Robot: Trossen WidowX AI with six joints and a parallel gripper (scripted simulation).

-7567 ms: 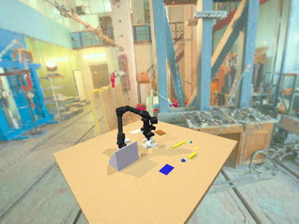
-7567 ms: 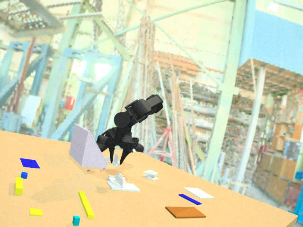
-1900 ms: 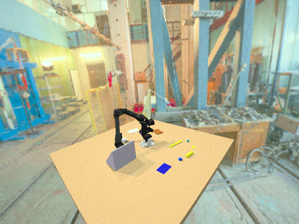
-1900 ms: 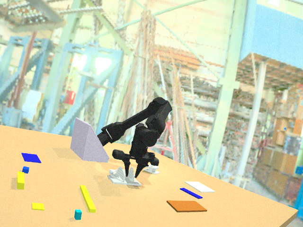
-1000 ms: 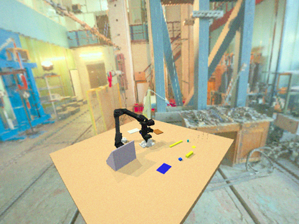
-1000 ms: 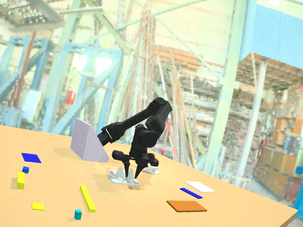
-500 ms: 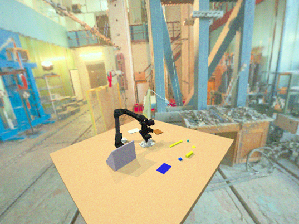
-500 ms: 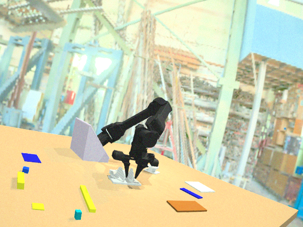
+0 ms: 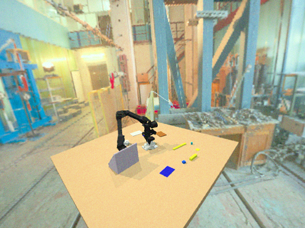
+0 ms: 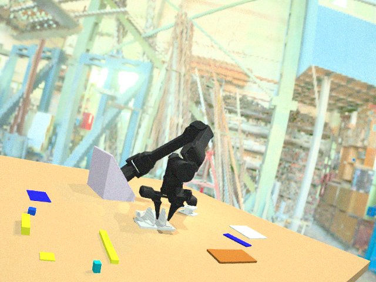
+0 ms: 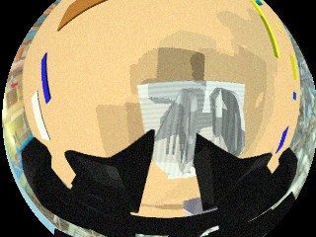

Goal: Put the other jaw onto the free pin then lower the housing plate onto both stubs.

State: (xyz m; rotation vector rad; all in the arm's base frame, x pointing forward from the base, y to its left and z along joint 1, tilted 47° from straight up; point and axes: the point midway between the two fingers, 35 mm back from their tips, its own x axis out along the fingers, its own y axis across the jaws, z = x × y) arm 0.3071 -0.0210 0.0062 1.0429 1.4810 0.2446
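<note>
The white base plate (image 10: pixel 151 226) (image 11: pixel 144 90) lies on the table. One grey-white toothed jaw (image 10: pixel 148 217) (image 11: pixel 231 118) stands on its one side. My gripper (image 10: pixel 163 219) (image 11: pixel 173 134) points down over the other side, shut on the second jaw (image 10: pixel 162 214) (image 11: pixel 185 116). The held jaw is upright beside the first one, low over or on the base. The pins are hidden, so I cannot tell whether it is seated or whether the teeth mesh. A white part, seemingly the housing plate (image 9: pixel 126 142) (image 10: pixel 190 210), lies behind the gripper near the arm's base.
A tall lilac wedge (image 9: pixel 126 159) (image 10: pixel 103 178) stands near the arm's base. An orange plate (image 9: pixel 161 133) (image 10: pixel 231 255), a white plate (image 10: pixel 247 231) and a blue strip (image 10: pixel 237 239) lie on one side. Yellow bars (image 9: pixel 179 146) (image 10: pixel 25 224) and small blocks lie on the other.
</note>
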